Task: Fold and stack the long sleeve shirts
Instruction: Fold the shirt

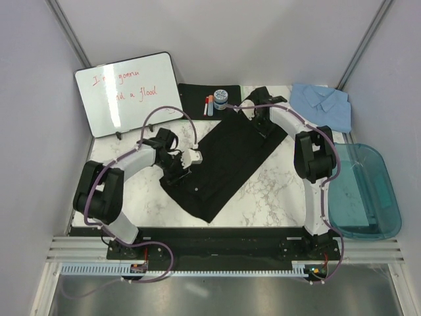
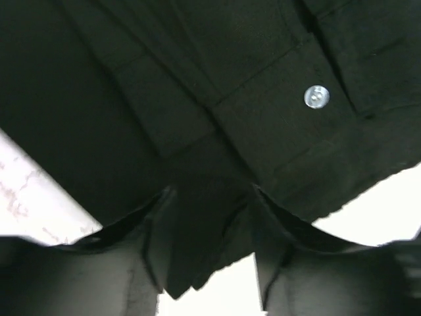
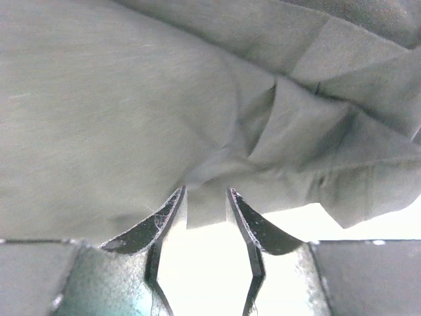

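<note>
Black cotton: the black shirt lies flat and slantwise across the middle of the table, running from near left to far right. The blue shirt sits at the far right corner, collar up and already folded by the look of it. I take it as the base of the stack, so the black one is the job in hand.

The left gripper is down on the shirt's left edge. In the wrist view its fingers stand moderately apart with a fold of hem filling the gap and a button just beyond. Whether the cloth is pinched or only straddled, I cannot tell.

The right gripper is at the shirt's far end. Its fingers are narrow with a flap of cloth between the tips, not yet pinched.

Judgement: the two grippers look placed to carry one edge over together for a fold. Risk: thin cloth slipping from one hold and skewing the crease.
</note>
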You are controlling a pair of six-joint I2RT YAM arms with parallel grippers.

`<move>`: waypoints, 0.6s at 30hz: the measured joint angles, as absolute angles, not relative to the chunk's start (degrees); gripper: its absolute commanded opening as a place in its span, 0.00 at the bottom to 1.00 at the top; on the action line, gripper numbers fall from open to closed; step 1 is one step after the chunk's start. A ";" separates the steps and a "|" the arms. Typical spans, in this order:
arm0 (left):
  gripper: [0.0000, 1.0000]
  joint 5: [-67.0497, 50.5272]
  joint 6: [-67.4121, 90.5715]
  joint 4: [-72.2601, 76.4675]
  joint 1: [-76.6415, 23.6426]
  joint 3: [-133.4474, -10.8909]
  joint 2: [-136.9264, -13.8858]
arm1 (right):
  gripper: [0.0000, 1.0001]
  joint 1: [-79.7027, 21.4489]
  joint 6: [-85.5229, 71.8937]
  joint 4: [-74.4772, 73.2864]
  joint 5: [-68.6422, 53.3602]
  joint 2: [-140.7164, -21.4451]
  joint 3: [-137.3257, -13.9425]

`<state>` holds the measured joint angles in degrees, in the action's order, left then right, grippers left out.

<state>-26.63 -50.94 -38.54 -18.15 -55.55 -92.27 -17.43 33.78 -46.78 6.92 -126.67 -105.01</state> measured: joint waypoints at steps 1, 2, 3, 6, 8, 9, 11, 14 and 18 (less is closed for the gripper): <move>0.48 -25.15 -50.96 -37.82 -19.44 -55.55 -93.27 | 0.38 -17.54 32.62 -47.22 5.85 -125.69 -104.77; 0.45 -23.73 -51.03 -37.23 -20.58 -55.55 -94.15 | 0.38 -17.63 31.48 -47.75 4.64 -124.53 -104.40; 0.43 -22.26 -51.09 -36.62 -21.58 -55.37 -94.78 | 0.37 -17.67 30.63 -48.12 3.90 -123.66 -104.12; 0.36 -18.31 -52.34 -34.70 -24.49 -54.00 -94.59 | 0.37 -17.67 27.92 -49.67 1.19 -121.16 -102.85; 0.34 -16.32 -52.84 -34.02 -26.59 -52.40 -93.14 | 0.36 -17.67 26.39 -50.35 -0.36 -120.03 -101.30; 0.34 -15.20 -53.06 -34.02 -28.38 -51.44 -92.18 | 0.36 -17.67 25.78 -50.68 -1.10 -119.74 -100.51; 0.33 -14.26 -53.25 -34.81 -32.29 -49.74 -90.39 | 0.36 -17.78 24.45 -51.62 -3.03 -119.48 -98.72; 0.34 -14.09 -52.80 -37.67 -38.44 -48.84 -89.17 | 0.34 -18.26 22.72 -51.99 -5.67 -119.13 -94.50; 0.57 -17.56 -49.93 -42.48 -44.71 -49.60 -89.10 | 0.35 -20.38 21.50 -51.83 -8.23 -118.39 -88.25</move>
<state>-17.56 -49.93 -42.48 -44.71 -49.60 -89.10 -20.38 21.50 -51.83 -8.23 -118.39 -88.25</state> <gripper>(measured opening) 0.381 0.328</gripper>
